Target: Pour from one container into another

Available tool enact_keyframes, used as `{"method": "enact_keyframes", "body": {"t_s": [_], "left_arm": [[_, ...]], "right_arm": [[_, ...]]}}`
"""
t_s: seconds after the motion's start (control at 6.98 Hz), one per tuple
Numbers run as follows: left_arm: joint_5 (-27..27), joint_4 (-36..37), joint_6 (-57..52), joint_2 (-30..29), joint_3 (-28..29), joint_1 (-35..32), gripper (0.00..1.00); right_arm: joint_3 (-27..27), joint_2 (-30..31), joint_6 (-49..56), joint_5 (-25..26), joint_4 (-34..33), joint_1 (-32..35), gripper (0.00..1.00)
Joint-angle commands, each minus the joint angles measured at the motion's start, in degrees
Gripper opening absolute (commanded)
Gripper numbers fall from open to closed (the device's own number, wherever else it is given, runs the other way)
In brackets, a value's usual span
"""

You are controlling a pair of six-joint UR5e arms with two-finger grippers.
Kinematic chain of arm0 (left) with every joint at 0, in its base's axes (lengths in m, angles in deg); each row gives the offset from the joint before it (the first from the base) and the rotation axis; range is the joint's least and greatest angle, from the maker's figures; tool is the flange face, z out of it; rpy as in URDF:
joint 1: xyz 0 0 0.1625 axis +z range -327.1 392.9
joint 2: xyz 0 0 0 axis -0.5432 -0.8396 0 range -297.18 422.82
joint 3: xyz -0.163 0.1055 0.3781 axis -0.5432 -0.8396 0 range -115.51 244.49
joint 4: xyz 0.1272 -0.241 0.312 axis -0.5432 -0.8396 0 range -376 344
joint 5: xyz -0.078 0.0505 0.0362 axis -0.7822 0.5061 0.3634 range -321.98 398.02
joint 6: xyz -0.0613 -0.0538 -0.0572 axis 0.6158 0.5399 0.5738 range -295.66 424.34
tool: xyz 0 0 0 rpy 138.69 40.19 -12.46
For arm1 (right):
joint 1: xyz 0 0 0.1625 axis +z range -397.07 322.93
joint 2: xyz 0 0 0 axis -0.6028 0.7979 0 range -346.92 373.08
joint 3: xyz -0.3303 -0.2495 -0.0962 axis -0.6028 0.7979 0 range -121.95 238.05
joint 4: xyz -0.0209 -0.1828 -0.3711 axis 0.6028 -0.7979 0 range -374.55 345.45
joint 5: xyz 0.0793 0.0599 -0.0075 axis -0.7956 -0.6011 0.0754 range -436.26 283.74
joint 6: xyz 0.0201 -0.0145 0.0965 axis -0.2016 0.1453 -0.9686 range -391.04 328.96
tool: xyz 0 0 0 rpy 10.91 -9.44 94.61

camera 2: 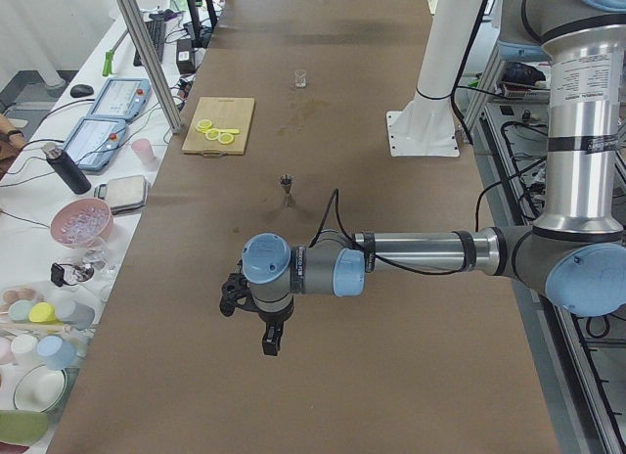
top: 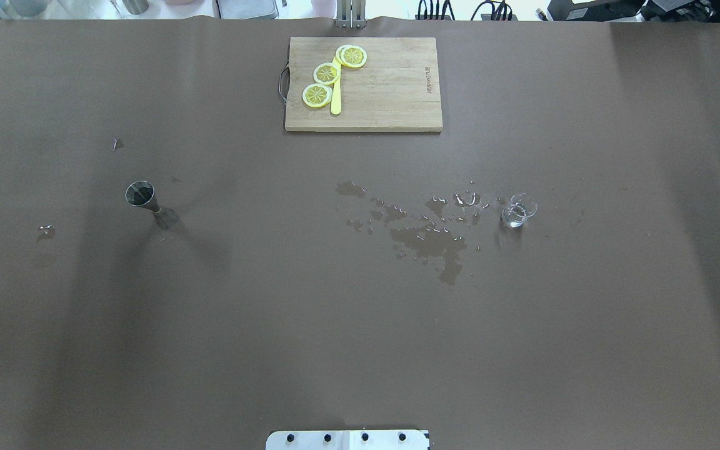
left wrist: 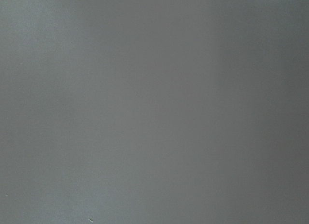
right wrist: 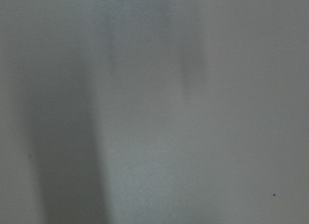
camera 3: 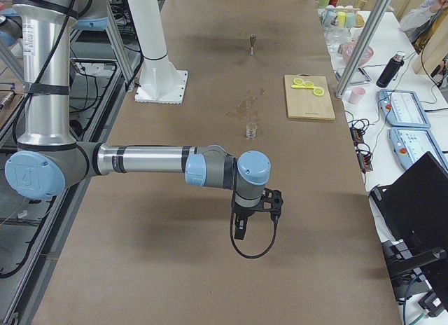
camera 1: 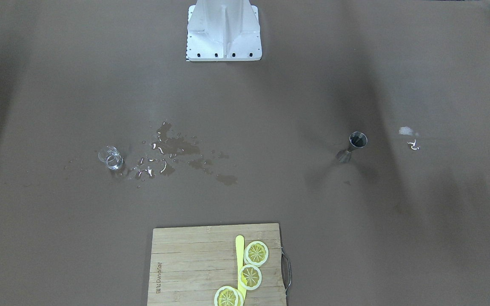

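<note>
A metal jigger (top: pixel 147 203) (camera 1: pixel 353 146) stands upright on the brown table on the robot's left side. A small clear glass (top: pixel 517 210) (camera 1: pixel 110 157) stands on the right side, with a water spill (top: pixel 425 234) beside it. Neither arm appears in the overhead or front views. In the exterior left view the left gripper (camera 2: pixel 233 297) hovers over the near table end, well short of the jigger (camera 2: pixel 286 183). In the exterior right view the right gripper (camera 3: pixel 270 202) hovers short of the glass (camera 3: pixel 250 131). I cannot tell whether either is open or shut. Both wrist views show only blurred table.
A wooden cutting board (top: pixel 391 87) with lemon slices (top: pixel 326 73) and a yellow knife (top: pixel 335 100) lies at the far middle edge. The white robot base (camera 1: pixel 223 29) stands at the near middle. Small wet spots (top: pixel 46 232) lie left of the jigger.
</note>
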Motion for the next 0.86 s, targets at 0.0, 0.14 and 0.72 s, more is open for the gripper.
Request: {"method": "enact_keyframes", "body": {"t_s": [0.0, 0.14, 0.72], "left_arm": [[0.0, 0.0, 0.2, 0.0, 0.1, 0.0, 0.99], [0.0, 0.0, 0.2, 0.0, 0.1, 0.0, 0.99], [0.0, -0.2, 1.9, 0.0, 0.3, 0.0, 0.99]], "right_arm": [[0.0, 0.0, 0.0, 0.1, 0.1, 0.0, 1.0], [0.0, 0.0, 0.0, 0.1, 0.0, 0.1, 1.0], [0.0, 0.0, 0.0, 0.2, 0.1, 0.1, 1.0]]}}
